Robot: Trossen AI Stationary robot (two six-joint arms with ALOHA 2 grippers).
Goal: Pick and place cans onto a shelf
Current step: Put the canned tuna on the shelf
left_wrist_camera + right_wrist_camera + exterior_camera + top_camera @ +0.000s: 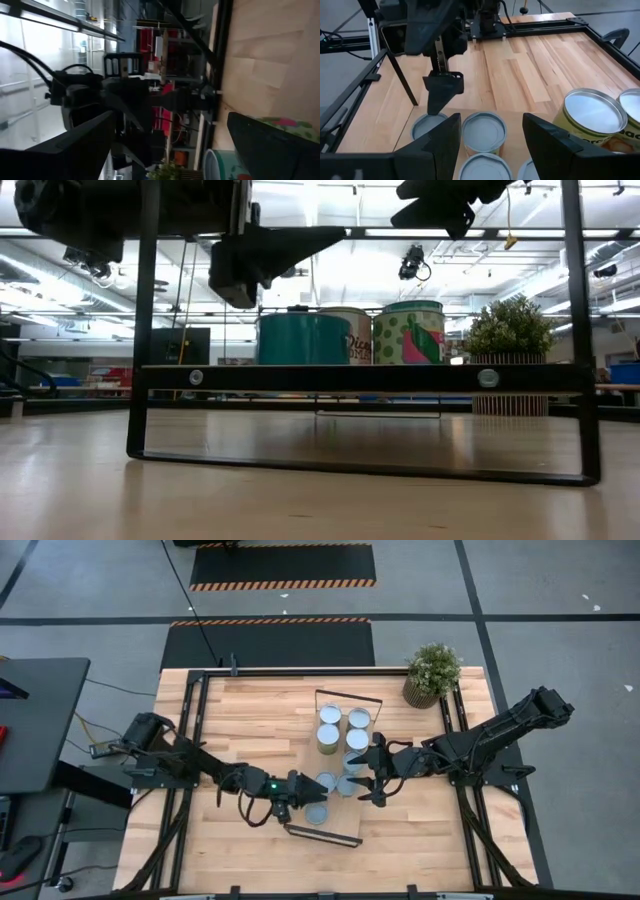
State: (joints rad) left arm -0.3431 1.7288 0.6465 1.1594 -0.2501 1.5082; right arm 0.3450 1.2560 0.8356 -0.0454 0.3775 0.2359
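About eight cans point(316, 812) are visible in the high view, and all seem to stand already on the shelf point(345, 822), which runs from lower centre to upper centre of that frame. No can is seen on the bare table point(250, 710), so in my judgement the task is almost done, or fully done; I cannot be sure, because the grippers hide part of the board.

Starting at the near end, lower centre: one can stands alone, just above the black wire frame. The left gripper point(306, 790) hangs close beside and above it, fingers spread wide in the left wrist view w/ nothing between them.

Next, approx. mid-frame, two cans stand side by side. The right gripper point(372, 783) is just to their right and over the board, fingers also apart and holding nothing; in the right wrist view the can tops lie below it.

Farther, upper centre, four cans make a 2x2 block near the far wire frame. A plant point(433, 673) stands beyond, upper right.

What is left, probably: both arms pull back, maybe a check that no can is hidden.
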